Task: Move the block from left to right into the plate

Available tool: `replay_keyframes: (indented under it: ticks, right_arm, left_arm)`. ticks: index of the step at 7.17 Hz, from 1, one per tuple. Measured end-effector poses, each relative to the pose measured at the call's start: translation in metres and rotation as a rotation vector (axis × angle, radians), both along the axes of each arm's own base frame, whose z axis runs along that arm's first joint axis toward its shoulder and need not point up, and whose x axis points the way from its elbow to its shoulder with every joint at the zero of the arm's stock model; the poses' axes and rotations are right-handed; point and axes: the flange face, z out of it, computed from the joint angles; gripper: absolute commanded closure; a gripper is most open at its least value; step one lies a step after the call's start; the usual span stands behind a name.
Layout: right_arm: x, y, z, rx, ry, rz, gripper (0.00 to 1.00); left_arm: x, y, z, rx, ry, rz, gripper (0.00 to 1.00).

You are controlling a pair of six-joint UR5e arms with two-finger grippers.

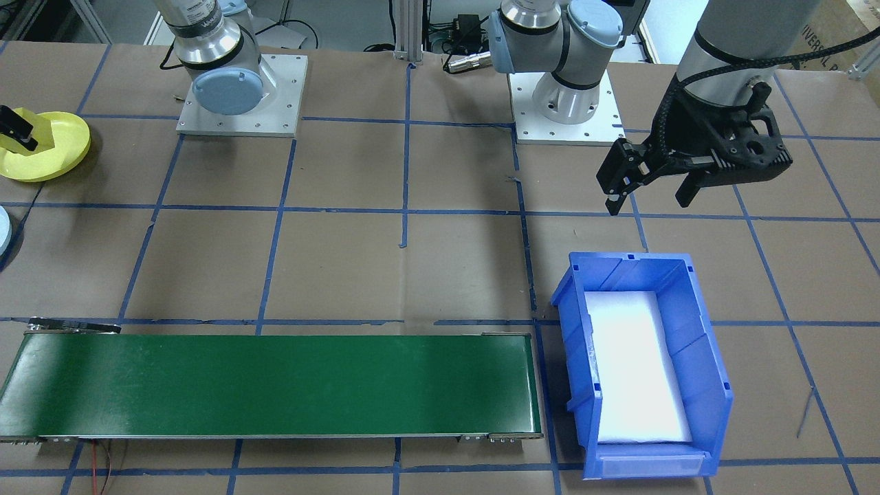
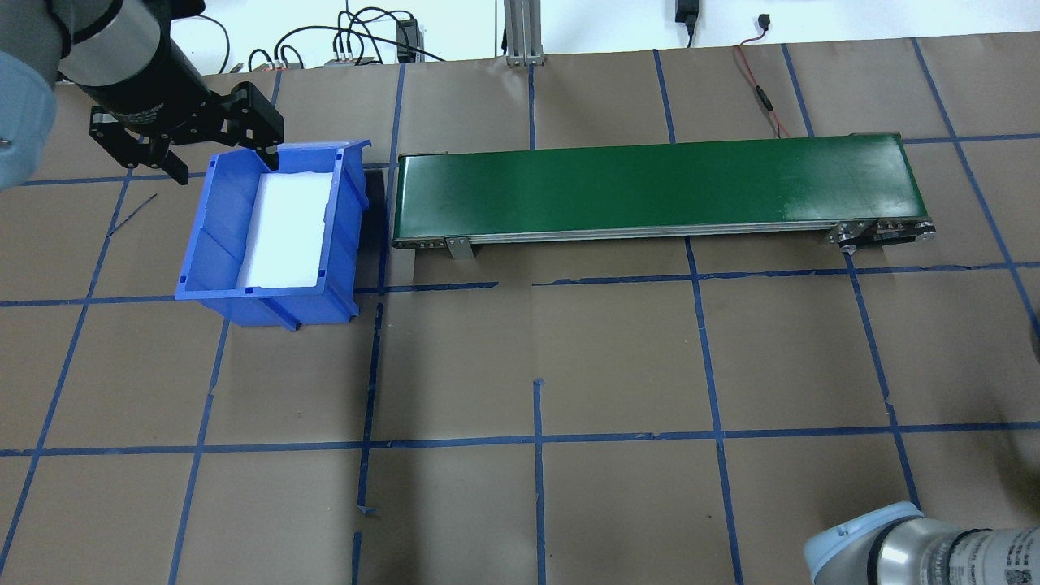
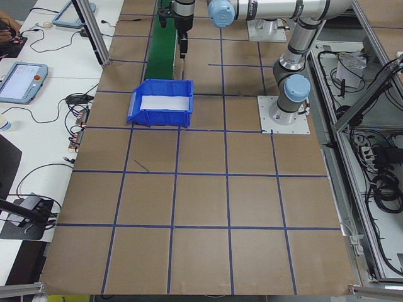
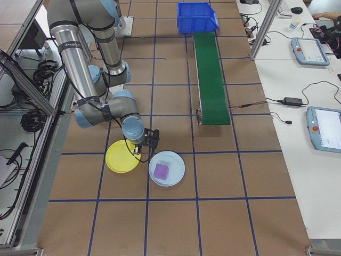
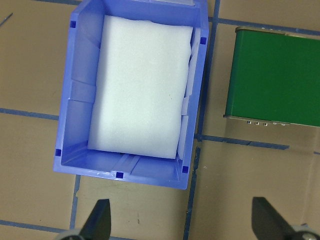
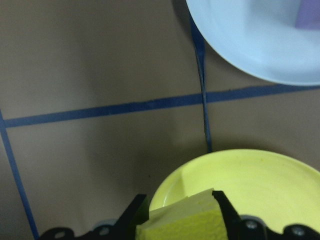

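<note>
Right gripper (image 6: 175, 220) clamped on yellow block (image 6: 185, 222), directly over yellow plate (image 6: 250, 180).
The block sits between the jaws above the plate's near rim, so the plate lies straight below; the right arm is the only one near, and lowering or releasing looks like what's left. The block is pale yellow, spongy-looking, flat-topped; long axis unclear. A blue plate (image 4: 167, 168) just beside holds a purple block (image 4: 161, 170). Left gripper (image 2: 215, 138) is wide open and empty, above the bin (image 2: 268, 284), well apart from the plates.
</note>
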Motion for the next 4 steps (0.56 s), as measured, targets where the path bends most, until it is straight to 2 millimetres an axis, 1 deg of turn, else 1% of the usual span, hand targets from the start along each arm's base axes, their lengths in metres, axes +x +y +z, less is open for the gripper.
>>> replay_keyframes:
  ticks: [1, 2, 4]
  right_arm:
    - [-0.009, 0.018, -0.005, 0.001, -0.001, -0.013, 0.34]
    - [-0.014, 0.026, -0.007, 0.000, 0.001, -0.020, 0.00]
    - [-0.017, 0.030, -0.006, -0.002, 0.001, -0.024, 0.00]
  left_arm:
    - [0.000, 0.000, -0.001, 0.001, 0.002, 0.000, 0.00]
    - [-0.001, 0.000, -0.001, 0.001, 0.005, -0.001, 0.00]
    - [-0.001, 0.000, -0.001, 0.001, 0.008, -0.001, 0.00]
